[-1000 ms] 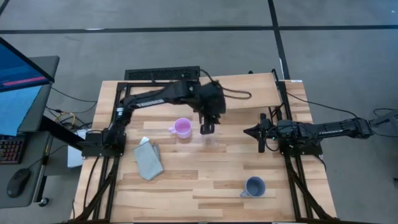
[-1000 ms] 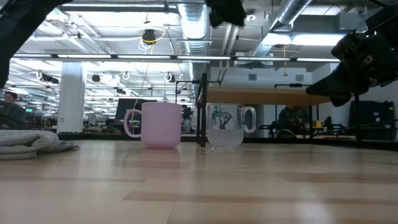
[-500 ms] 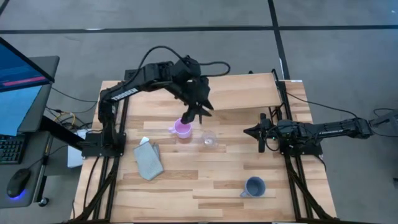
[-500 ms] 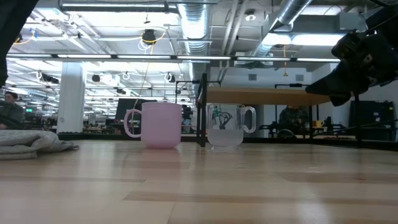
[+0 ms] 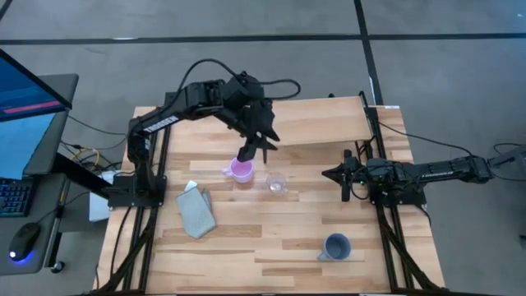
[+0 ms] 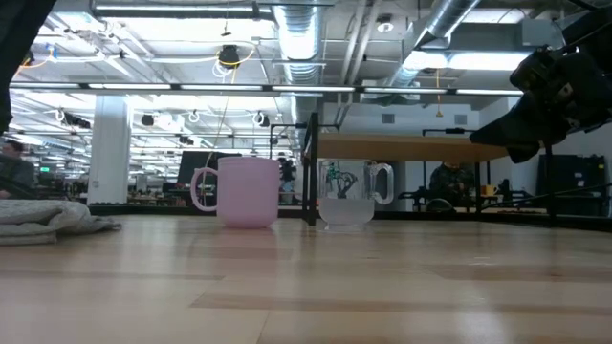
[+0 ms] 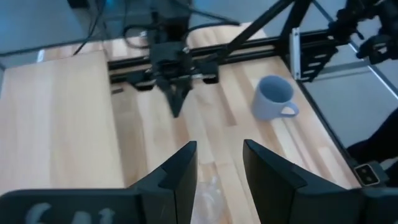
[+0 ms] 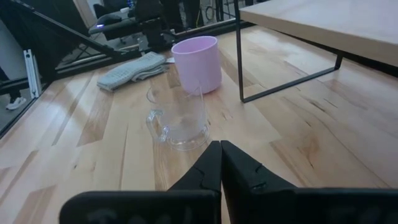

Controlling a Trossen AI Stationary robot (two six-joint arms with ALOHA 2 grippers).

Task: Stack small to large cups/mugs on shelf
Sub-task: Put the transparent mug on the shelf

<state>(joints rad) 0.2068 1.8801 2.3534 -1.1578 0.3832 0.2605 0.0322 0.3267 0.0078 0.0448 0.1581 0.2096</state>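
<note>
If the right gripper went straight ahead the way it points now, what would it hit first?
Most likely the clear glass cup, which sits directly ahead of the shut right gripper; the pink mug stands just behind it. Depth is hard to judge.

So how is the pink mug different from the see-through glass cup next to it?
The solid pink mug hides what lies behind it; the clear glass cup shows the wood through it. In the low view the pink mug stands taller. The pink mug sits nearer the folded grey cloth. Both stand upright on the table, each with a handle.
</note>
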